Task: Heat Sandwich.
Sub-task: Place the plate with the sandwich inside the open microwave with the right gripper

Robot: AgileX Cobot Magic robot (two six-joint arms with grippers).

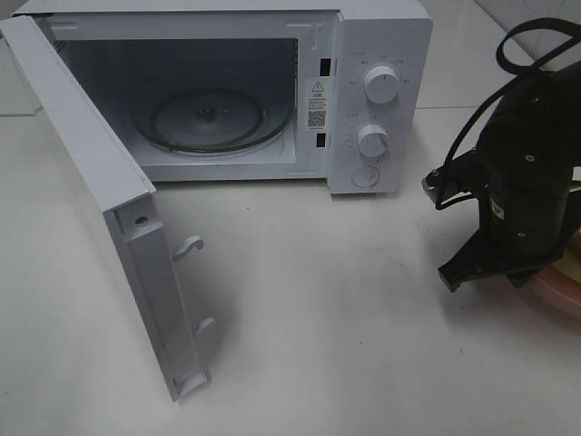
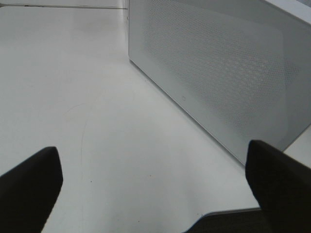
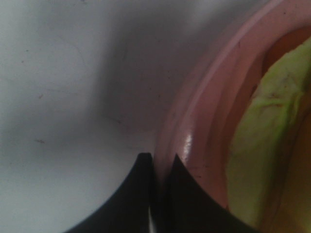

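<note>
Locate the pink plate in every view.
Exterior high: pink plate at the right edge, mostly hidden behind the right arm.
Left wrist: not in it.
Right wrist: close up, its rim pinched between the right gripper fingers.
Shared landmark: the white table, seen in all three.

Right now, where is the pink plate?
The pink plate sits on the table at the far right of the high view, right of the microwave, its rim pinched by the right pincer.
</note>
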